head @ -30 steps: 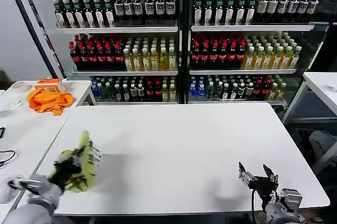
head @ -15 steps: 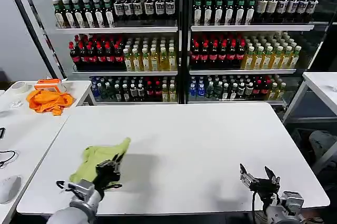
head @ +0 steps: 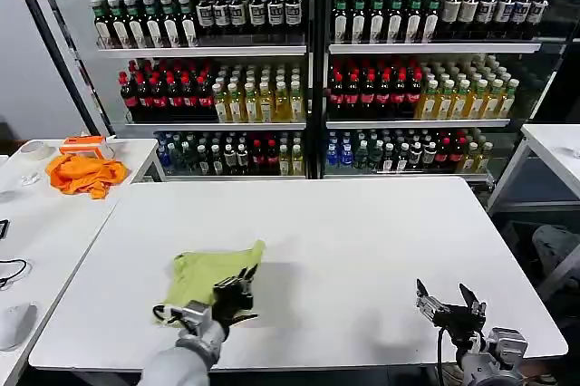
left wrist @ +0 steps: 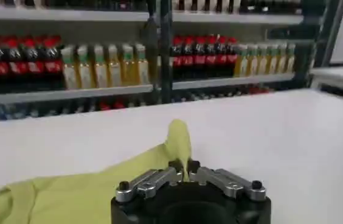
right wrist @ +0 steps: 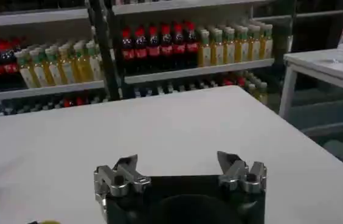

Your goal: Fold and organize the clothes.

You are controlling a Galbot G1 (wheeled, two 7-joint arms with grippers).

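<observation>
Dragged rightward along the desk (head: 362, 223), the limp, light T-shirt (head: 210, 270) trails my left hand (head: 237, 294), pinched on its hem; right hand (head: 450, 306) waits spread.

Your head camera sat high and looked forward and down over the white table (head: 362, 241) toward the drink shelves (head: 308, 87) behind it. Your left wrist camera rode low, just behind the left gripper (left wrist: 185, 168), close to the lime T-shirt (left wrist: 86, 189). Your right wrist camera rode just behind the right gripper (right wrist: 179, 172). All 3 views shared the tabletop and shelves
</observation>
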